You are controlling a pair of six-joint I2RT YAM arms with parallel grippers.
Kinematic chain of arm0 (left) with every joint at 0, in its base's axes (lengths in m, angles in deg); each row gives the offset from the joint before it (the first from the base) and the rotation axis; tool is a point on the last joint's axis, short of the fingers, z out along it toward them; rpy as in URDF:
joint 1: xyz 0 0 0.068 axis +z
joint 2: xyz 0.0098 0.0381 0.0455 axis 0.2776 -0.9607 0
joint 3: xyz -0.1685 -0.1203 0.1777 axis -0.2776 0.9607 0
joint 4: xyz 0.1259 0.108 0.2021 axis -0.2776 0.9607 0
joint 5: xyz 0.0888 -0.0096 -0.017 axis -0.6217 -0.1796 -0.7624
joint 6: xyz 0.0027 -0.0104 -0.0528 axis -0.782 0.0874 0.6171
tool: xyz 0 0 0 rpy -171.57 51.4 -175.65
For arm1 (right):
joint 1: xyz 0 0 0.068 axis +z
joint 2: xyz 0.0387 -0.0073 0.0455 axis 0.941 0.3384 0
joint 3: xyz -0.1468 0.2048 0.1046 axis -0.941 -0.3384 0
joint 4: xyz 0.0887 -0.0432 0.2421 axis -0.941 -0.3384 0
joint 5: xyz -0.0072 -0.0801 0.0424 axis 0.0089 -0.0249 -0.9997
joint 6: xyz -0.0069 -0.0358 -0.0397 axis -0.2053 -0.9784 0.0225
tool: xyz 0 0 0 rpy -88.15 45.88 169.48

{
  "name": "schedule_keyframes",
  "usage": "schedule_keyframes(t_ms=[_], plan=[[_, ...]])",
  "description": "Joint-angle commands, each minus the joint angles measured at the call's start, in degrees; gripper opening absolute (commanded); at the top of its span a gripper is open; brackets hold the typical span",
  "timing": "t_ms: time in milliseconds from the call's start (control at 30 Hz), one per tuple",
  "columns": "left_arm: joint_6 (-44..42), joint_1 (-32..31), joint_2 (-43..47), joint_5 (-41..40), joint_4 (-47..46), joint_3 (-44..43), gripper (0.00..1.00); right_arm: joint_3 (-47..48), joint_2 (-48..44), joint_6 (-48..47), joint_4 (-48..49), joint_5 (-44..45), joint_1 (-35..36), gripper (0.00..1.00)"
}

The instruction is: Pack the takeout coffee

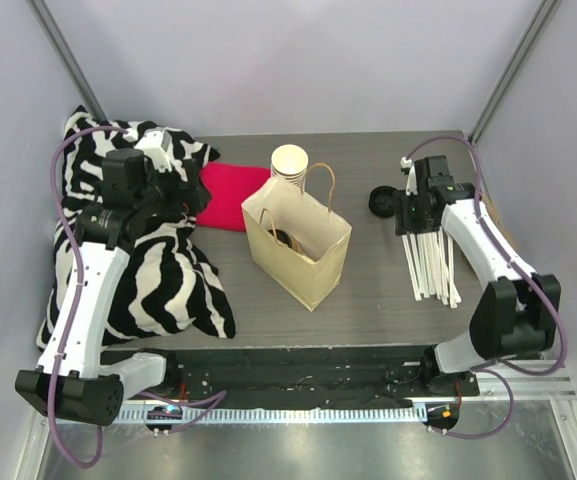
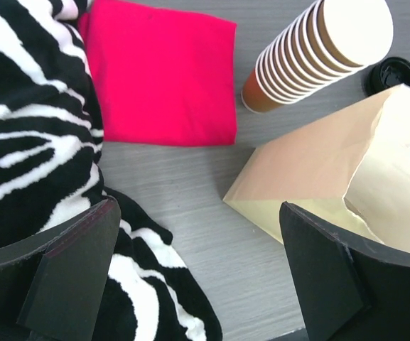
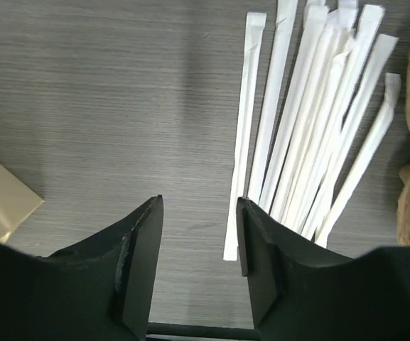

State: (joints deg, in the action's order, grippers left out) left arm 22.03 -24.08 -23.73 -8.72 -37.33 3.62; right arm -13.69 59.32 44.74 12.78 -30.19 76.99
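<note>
Grey counter (image 1: 388, 300): dark shape (image 1: 286, 238) inside paper bag (image 1: 308, 272) could not be identified. Noted: left fingers (image 2: 69, 270) spread, empty; right fingers (image 3: 137, 263) parted, nothing gripped, straws (image 3: 311, 142) alongside.

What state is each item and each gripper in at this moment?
paper bag: upright, mouth open, something dark inside, too dim to name
stack of cups: nested, standing behind the bag
black lid: loose, flat on the table
wrapped straws: lying fanned on the table
red cloth: folded, flat
zebra fabric: heaped
left gripper: wide open, empty
right gripper: jaws partly apart, gripping nothing
</note>
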Motion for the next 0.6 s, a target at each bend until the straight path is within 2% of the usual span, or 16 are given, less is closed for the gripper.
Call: schedule_keyframes(t_ms=[0,67,233,567], plan=[[0.1,0.9,0.2,3.5,0.6,1.1,1.00,3.9,6.7,-4.6,2.5,-4.3,-1.2,0.50],[0.5,1.0,0.2,3.4,0.7,1.9,1.00,5.3,9.9,-6.3,2.7,-5.2,-2.1,0.45],[1.4,1.0,-0.1,4.4,0.2,2.9,1.00,10.2,18.4,-9.1,2.1,-6.4,-5.0,0.43],[1.1,1.0,-4.2,4.6,-0.1,1.2,1.00,14.7,27.1,-11.3,1.6,-7.1,-6.1,0.36]])
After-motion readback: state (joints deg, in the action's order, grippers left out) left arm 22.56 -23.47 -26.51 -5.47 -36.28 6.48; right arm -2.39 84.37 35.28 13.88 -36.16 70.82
